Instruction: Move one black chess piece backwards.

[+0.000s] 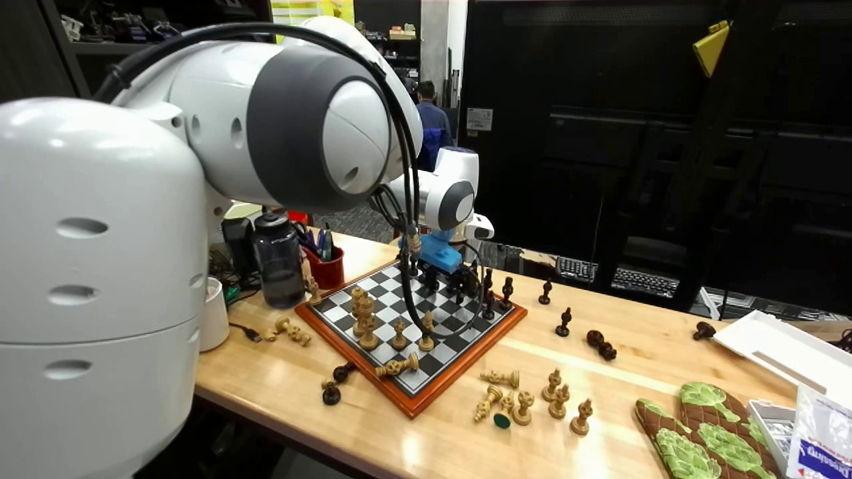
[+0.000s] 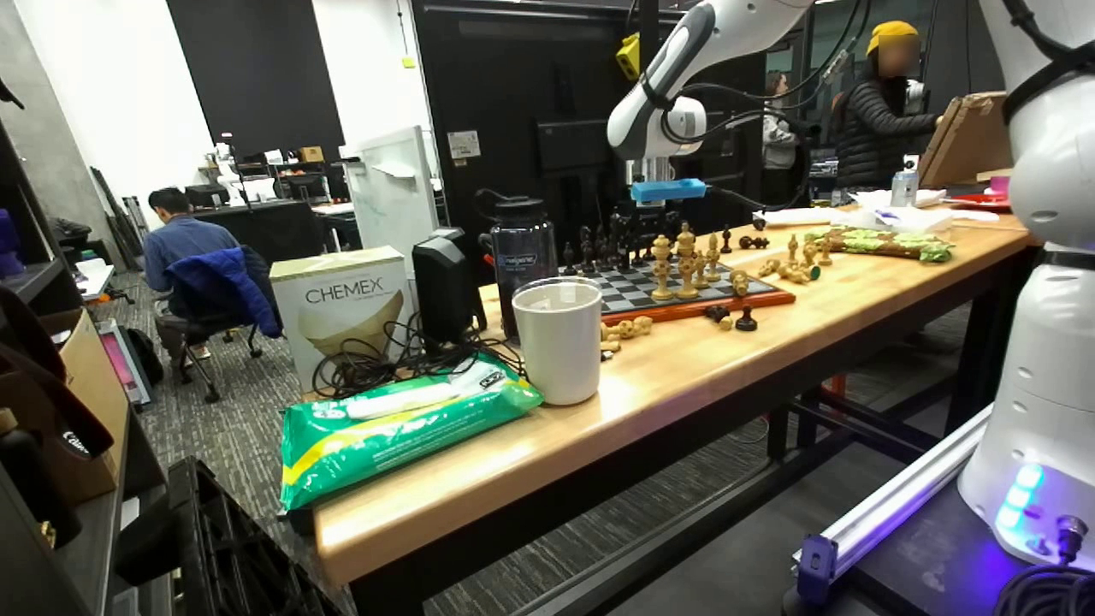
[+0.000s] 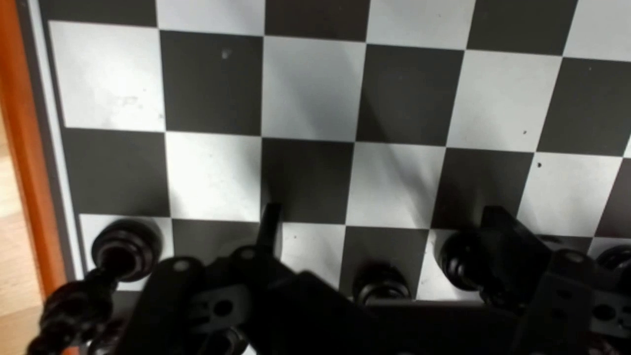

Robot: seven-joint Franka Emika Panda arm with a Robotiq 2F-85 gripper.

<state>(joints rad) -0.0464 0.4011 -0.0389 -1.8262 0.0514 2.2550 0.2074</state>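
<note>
One wooden surface (image 1: 532,339) carries one chessboard (image 1: 466,357) with a red-brown rim; one robot arm (image 1: 313,126) reaches over the board's far part. Black chess pieces (image 1: 507,291) stand crowded there, too overlapped to count. Two fingers (image 3: 268,229) point down at this crowd, spread wide, with nothing seen in their hold. In the wrist view, two black pieces show in the gap: a middle black piece (image 3: 382,283) and a right-hand black piece (image 3: 458,259) close beside the right finger, whether touching cannot be told. One further black piece stands to the left of both fingers. Which of these the task concerns cannot be told.

Tan chess pieces (image 1: 399,332) stand on the board, several overlapping; one lies fallen at its edge. In an exterior view, seven tan pieces occupy the surface right of the board: four upright, three fallen. Also off the board, two black pieces stand upright to the right; one upright and one fallen lie near the left edge.

Left of the board: one water bottle (image 1: 276,266), one red pen holder (image 1: 327,271), one white cup (image 2: 558,351). In an exterior view: one green packet (image 2: 402,436), one Chemex box (image 2: 342,295).
</note>
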